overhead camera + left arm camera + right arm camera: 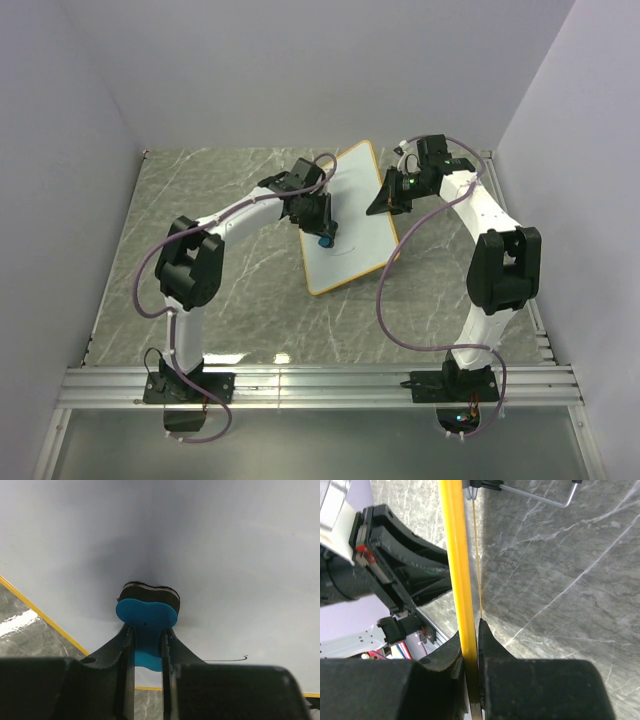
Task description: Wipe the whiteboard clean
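Already most of the whiteboard (358,215) looks clean: it sits askew on the marbled bench (220,200), between the two arms, and its white face shows almost no ink. The left pincer (146,630) is closed on a blue eraser (146,612), whose dark felt presses against the board near its left edge. The right pincer (471,630) is clamped on the orange frame (454,555) at the opposite edge, apparently steadying it. One thin black stroke (227,658) shows beside the eraser, so a final pass or two seems left.
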`<state>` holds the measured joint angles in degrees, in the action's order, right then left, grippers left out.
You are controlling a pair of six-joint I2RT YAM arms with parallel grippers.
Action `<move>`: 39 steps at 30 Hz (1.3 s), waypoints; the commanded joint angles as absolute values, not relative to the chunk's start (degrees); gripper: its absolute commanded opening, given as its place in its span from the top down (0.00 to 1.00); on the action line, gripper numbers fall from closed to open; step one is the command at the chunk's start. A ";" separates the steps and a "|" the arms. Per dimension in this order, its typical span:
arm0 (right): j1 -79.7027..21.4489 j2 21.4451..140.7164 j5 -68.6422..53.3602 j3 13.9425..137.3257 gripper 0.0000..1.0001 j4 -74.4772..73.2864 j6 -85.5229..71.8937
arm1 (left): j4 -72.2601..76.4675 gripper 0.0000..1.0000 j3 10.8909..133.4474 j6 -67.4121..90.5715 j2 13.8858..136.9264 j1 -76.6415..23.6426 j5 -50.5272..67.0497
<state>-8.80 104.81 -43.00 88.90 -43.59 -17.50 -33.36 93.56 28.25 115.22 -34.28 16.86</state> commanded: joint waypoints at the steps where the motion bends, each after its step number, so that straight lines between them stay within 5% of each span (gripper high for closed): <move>1: -11.95 106.79 -38.58 87.01 1.00 -51.68 -21.62 | -30.16 1.00 94.31 29.08 113.91 -40.60 19.51; 19: -11.87 107.93 -39.11 87.89 1.00 -51.50 -22.59 | -24.17 1.00 86.24 36.91 109.95 -45.35 15.12; 29: -11.95 108.28 -38.41 89.65 1.00 -53.09 -22.15 | -17.05 1.00 67.86 39.90 107.58 -37.46 10.28; 39: -11.95 109.95 -37.79 95.52 1.00 -55.28 -22.41 | -22.22 1.00 72.76 36.92 106.36 -30.41 10.02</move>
